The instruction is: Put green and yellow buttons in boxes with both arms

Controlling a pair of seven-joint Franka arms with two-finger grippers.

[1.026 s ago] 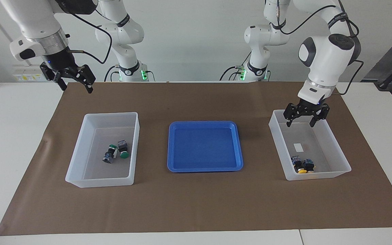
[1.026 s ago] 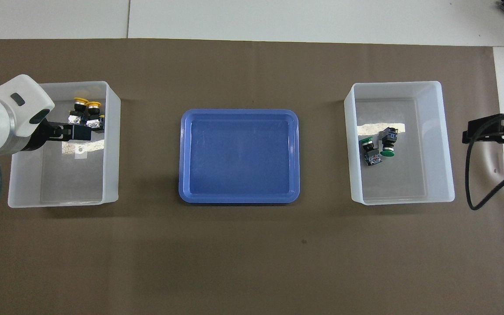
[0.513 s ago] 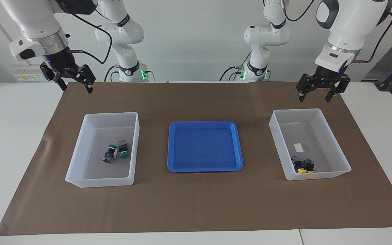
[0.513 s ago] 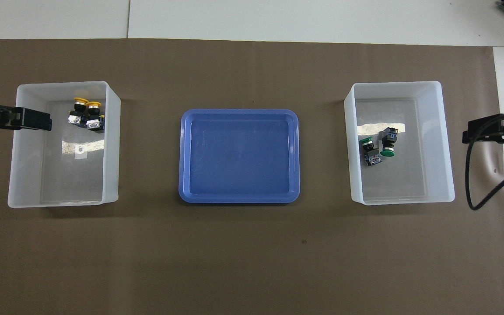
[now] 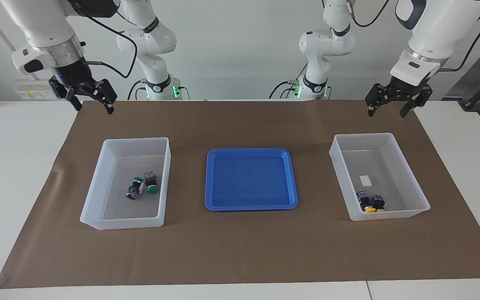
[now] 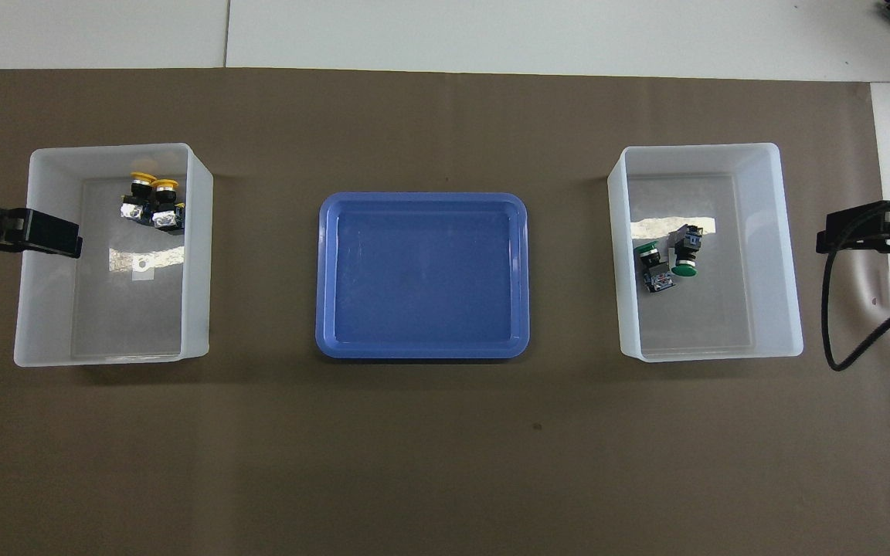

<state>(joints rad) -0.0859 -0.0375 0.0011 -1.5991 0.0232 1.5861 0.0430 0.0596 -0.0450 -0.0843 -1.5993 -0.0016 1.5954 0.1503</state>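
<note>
Brown paper [image 5: 240, 250] covers our white desk [image 5: 15, 166], with a blue tray [image 5: 251, 179] at its middle. Both green buttons [image 5: 142, 186] lie in the box [image 5: 98, 183] toward our right arm's end, both yellow buttons [image 5: 371, 202] in the box [image 5: 411, 183] toward our left arm's end. Our left tool [image 5: 391, 107] and right tool [image 5: 94, 104] hang raised with fingers apart, holding nothing, at the paper's left and right sides.
</note>
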